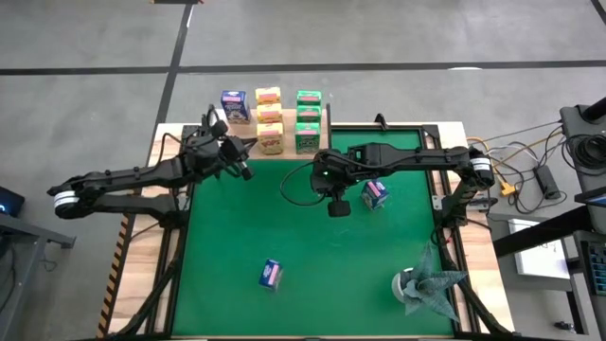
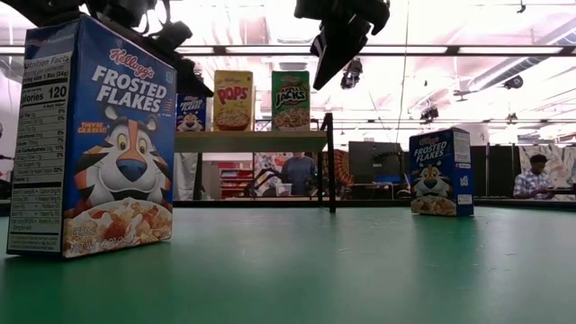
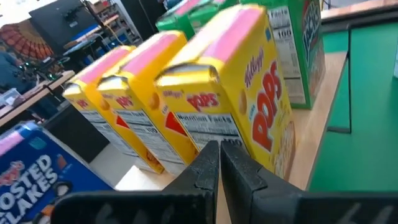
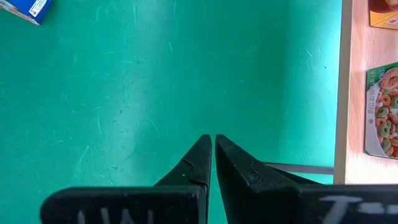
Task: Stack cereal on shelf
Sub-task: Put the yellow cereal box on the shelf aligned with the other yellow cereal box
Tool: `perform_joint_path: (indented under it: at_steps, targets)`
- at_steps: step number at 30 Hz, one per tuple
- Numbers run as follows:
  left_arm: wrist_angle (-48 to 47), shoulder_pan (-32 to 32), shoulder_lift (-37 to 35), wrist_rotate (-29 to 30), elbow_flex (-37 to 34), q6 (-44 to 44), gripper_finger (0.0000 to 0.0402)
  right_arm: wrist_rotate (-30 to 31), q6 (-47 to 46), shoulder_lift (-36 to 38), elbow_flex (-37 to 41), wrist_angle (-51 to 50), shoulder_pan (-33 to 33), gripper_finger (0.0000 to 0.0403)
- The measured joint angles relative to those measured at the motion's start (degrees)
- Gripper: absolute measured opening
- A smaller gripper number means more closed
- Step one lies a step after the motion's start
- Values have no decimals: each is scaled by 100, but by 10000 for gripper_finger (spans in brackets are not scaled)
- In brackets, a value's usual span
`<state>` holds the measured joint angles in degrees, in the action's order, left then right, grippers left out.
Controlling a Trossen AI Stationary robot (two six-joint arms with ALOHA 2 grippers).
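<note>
Surveying: green mat (image 1: 312,256) spread over the table; shelf (image 1: 284,147) standing at the mat's far edge; two arms reaching in over it from either side
Shelf: light wood board on thin black posts; in the low view (image 2: 252,141) it sits well above mat level, with boxes standing on top
Yellow cereal boxes (image 1: 270,118): three in a row on the shelf, small gaps between them; the left wrist view shows them close up (image 3: 205,106), "POPS" on the side panels
Green cereal boxes (image 1: 307,120): three in a row just beside the yellow ones, on the shelf's right part; one green corner shows in the right wrist view (image 4: 382,112)
Blue box on shelf (image 1: 234,105): alone at the left end, beside the yellow row; Frosted Flakes print
Blue box mid-mat (image 1: 375,194): on the mat, just beside the right arm's wrist; upright in the low view (image 2: 441,171)
Blue box near edge (image 1: 271,275): on the mat's near part, well apart from both arms; fills the low view's left (image 2: 90,144), upright
Left gripper (image 1: 244,170): at the shelf's front edge, fingers (image 3: 205,171) pressed together, empty, tips pointing at the nearest yellow box
Right gripper (image 1: 337,206): hanging above bare mat near the centre; fingers (image 4: 199,158) together, holding nothing
Leafy plant-like thing in a white pot: grey-green, on the mat's near right corner
</note>
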<state>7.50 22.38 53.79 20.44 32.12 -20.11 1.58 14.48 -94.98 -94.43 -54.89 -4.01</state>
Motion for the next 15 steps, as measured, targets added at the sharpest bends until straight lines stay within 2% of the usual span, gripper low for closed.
perform_joint_path:
  at_steps: [4,7,10,15]
  targets:
    - [61,30,234,37,0,-41,0,0,-1,-2,0,0,0,13]
    - [55,30,326,439,9,-23,0,0,-107,-2,0,-3,0,13]
    - [-46,30,309,752,9,27,0,0,-147,-2,0,-9,0,13]
    - [-290,-7,47,755,11,256,0,0,-147,-2,0,-35,0,13]
